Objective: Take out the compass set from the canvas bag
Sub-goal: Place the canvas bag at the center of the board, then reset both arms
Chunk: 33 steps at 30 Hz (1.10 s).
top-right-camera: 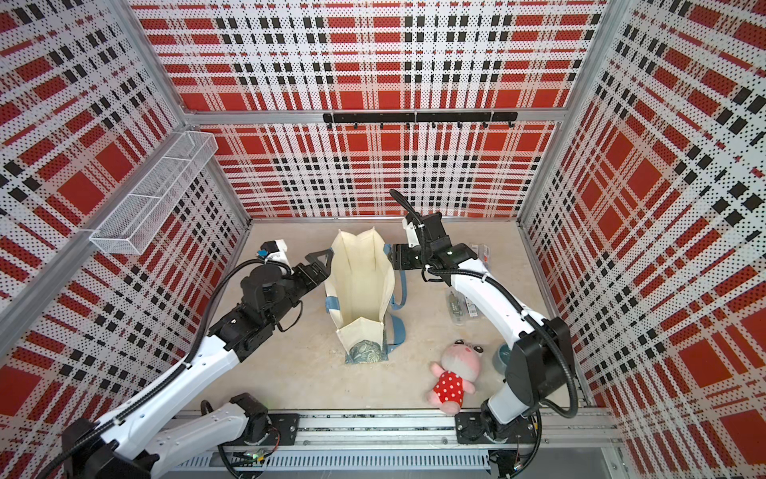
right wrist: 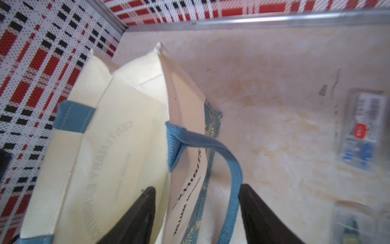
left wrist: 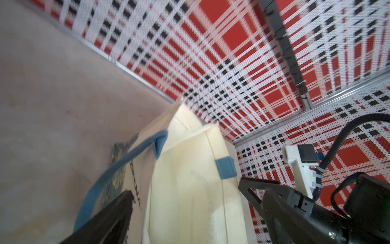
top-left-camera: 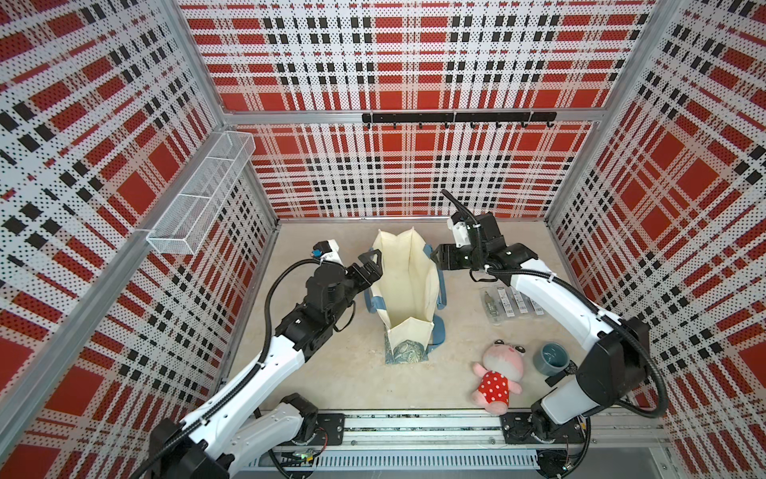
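Cream canvas bag stands between left gripper and right gripper, each with jaws spread apart.

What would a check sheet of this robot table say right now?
Surface: beige table, no spills seen.
Job's things: canvas bag upright, mouth open, looks empty; clear case, likely the compass set, lies on the table beside it.
Clutter: pink plush toy, blue-grey cup, labelled packet.
Grippers: left gripper open at the bag's rim; right gripper open, astride the bag's wall and blue handle.
Cables: black conduits along both arms, none seen snagged.
Surroundings: plaid walls, mesh basket, hook rail.
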Motion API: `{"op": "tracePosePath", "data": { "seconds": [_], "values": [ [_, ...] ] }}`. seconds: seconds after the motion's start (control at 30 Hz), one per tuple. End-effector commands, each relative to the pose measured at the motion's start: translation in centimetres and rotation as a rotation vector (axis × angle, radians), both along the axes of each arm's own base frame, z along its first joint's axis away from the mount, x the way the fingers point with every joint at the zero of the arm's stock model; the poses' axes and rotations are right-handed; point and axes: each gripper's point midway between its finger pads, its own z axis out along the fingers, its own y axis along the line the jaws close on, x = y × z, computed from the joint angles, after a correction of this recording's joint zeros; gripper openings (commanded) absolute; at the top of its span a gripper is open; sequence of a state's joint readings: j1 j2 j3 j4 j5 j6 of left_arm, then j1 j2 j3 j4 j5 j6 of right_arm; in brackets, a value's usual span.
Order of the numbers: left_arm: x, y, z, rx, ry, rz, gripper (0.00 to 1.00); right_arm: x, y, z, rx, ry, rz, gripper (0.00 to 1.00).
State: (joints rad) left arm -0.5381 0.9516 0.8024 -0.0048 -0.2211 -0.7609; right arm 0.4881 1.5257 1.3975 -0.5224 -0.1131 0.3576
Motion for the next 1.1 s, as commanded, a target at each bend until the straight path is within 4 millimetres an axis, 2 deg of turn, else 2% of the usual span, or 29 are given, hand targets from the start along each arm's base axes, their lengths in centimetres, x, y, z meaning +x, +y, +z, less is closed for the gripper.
{"op": "tracePosePath", "data": {
  "seconds": [0.0, 0.07, 0.1, 0.2, 0.3, 0.33, 0.4, 0.5, 0.57, 0.67, 0.77, 0.87, 0.9, 0.97, 1.07],
  "values": [
    [-0.3, 4.7, 0.2, 0.308, -0.174, 0.179, 0.98, -0.1, -5.3, 2.5, -0.178, -0.25, -0.109, 0.72],
    [-0.2, 7.2, -2.0, 0.386, -0.185, 0.232, 0.99, -0.2, -7.8, 1.6, -0.235, -0.391, -0.138, 0.73],
    [0.1, 8.3, -3.4, 0.416, -0.205, 0.237, 0.96, -0.1, -9.7, 1.6, -0.26, -0.459, -0.181, 0.76],
    [1.2, 13.4, -5.7, 0.399, -0.189, 0.361, 0.91, 0.1, -14.4, -1.1, -0.265, -0.492, -0.26, 0.77],
    [2.3, 15.5, -7.7, 0.423, -0.109, 0.391, 0.94, -0.9, -15.7, -4.7, -0.35, -0.497, -0.237, 0.8],
    [2.5, 16.0, -8.6, 0.457, -0.09, 0.404, 0.95, -1.2, -16.0, -5.2, -0.358, -0.516, -0.247, 0.8],
    [2.4, 16.9, -11.0, 0.603, -0.065, 0.436, 0.96, -2.3, -16.7, -7.6, -0.371, -0.58, -0.27, 0.81],
    [2.2, 17.6, -13.1, 0.699, -0.078, 0.465, 1.0, -2.8, -17.5, -8.9, -0.372, -0.625, -0.313, 0.81],
    [2.7, 17.6, -13.8, 0.694, -0.086, 0.451, 1.0, -3.2, -18.2, -8.9, -0.364, -0.694, -0.353, 0.83],
    [3.4, 17.9, -14.4, 0.692, -0.106, 0.459, 1.0, -3.8, -19.8, -8.8, -0.312, -0.783, -0.429, 0.88],
    [3.4, 18.0, -14.3, 0.655, -0.166, 0.454, 1.0, -3.5, -20.4, -10.2, -0.28, -0.785, -0.444, 0.89],
    [4.2, 17.7, -14.3, 0.703, -0.19, 0.425, 1.0, -2.7, -21.8, -10.9, -0.248, -0.766, -0.497, 0.91],
    [4.4, 18.1, -14.4, 0.708, -0.183, 0.441, 1.0, -2.1, -22.0, -11.2, -0.255, -0.735, -0.505, 1.0],
    [4.5, 18.4, -15.4, 0.702, -0.168, 0.458, 1.0, -0.5, -22.2, -12.5, -0.264, -0.632, -0.491, 1.0],
    [4.5, 19.0, -16.1, 0.689, -0.158, 0.486, 0.98, 0.1, -23.3, -12.9, -0.215, -0.591, -0.508, 1.0]
  ]
}}
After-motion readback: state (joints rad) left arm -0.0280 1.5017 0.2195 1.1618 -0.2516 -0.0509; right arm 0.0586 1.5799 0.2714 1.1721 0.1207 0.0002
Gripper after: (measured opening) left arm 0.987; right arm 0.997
